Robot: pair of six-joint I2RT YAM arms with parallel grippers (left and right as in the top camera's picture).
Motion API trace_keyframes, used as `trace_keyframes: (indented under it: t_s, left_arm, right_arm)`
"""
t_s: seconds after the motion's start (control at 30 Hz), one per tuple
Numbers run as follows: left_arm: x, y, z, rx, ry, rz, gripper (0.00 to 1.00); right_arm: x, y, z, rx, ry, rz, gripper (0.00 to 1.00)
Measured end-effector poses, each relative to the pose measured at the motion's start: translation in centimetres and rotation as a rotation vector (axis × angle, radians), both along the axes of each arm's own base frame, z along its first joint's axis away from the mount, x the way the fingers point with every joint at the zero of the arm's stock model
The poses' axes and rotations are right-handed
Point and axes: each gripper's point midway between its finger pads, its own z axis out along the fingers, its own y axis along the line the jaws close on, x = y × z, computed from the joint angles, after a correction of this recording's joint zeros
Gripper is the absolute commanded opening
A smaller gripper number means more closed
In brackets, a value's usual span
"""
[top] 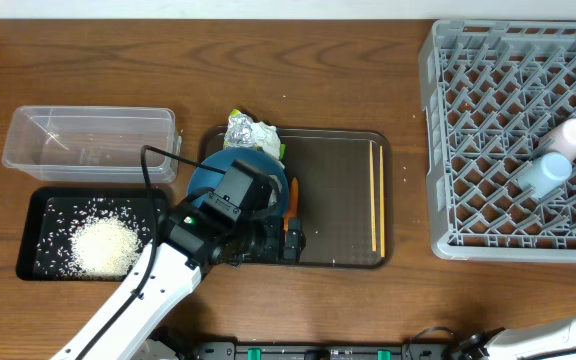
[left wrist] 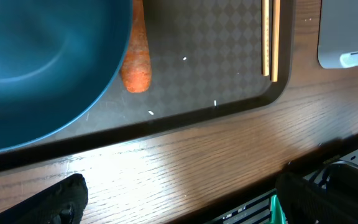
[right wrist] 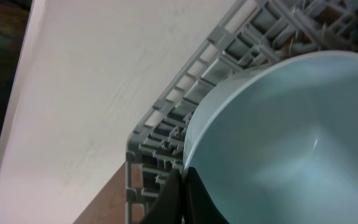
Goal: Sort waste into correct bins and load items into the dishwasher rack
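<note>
**Left claw wide at the tray edge, carrot in its sights**

My left claw [left wrist: 188, 202] is spread wide with nothing in it, hovering over the bench [left wrist: 166, 162] at the near edge of the brown tray [left wrist: 229, 62]. The carrot [left wrist: 136, 56] lies on that tray, right against the dark blue bowl [left wrist: 36, 68] at its 3 o'clock, with the chopsticks [left wrist: 270, 37] further out the same way.

I reckon the carrot is light and stiff, but slim and round, so it could roll. It is best pinched across its middle, clear of the bowl wall. The foil wrapper [top: 251, 131] at the bowl's 12 o'clock should be feather-light and crushable.

The rice [top: 103, 245] sits in the black tray [top: 38, 235] at 8 o'clock. Over at 3 o'clock, my right claw [right wrist: 180, 199] looks pinched together on the rim of the small light blue bowl [right wrist: 278, 137], next to the rack [right wrist: 160, 124]. The bowl is glossy, so likely slippery.
</note>
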Motion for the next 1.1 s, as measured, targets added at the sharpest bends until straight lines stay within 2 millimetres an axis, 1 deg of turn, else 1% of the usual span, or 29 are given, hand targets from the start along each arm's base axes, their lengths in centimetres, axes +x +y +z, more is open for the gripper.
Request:
trace_keyframes:
  t_s: [0.1,0.17,0.3,0.33,0.57,0.77,0.93,1.1]
  left_arm:
    - [0.0,0.0,0.0,0.0,0.0,0.0,1.0]
    - [0.0,0.0,0.0,0.0,0.0,0.0,1.0]
    - [0.0,0.0,0.0,0.0,0.0,0.0,1.0]
    - [0.0,0.0,0.0,0.0,0.0,0.0,1.0]
    - [0.0,0.0,0.0,0.0,0.0,0.0,1.0]
    - [0.0,0.0,0.0,0.0,0.0,0.0,1.0]
    - [0.0,0.0,0.0,0.0,0.0,0.0,1.0]
    - [0.0,0.0,0.0,0.0,0.0,0.0,1.0]
  right_arm:
    - [0.1,-0.2,0.0,-0.009,-0.003,-0.004,0.01]
    - [0.2,-0.4,-0.8,0.003,0.005,-0.004,0.01]
    - [0.5,-0.8,-3.4,0.05,0.035,-0.003,0.01]
    - [0.7,-0.6,-3.7,0.065,0.025,0.016,0.01]
    - [0.9,-0.5,-3.3,0.066,0.002,0.03,0.01]
    - [1.3,-0.8,-2.2,0.075,-0.04,0.032,0.01]
    - [0.9,-0.5,-2.9,0.149,-0.003,0.019,0.01]
    - [0.3,-0.3,-3.8,0.183,0.032,0.009,0.02]
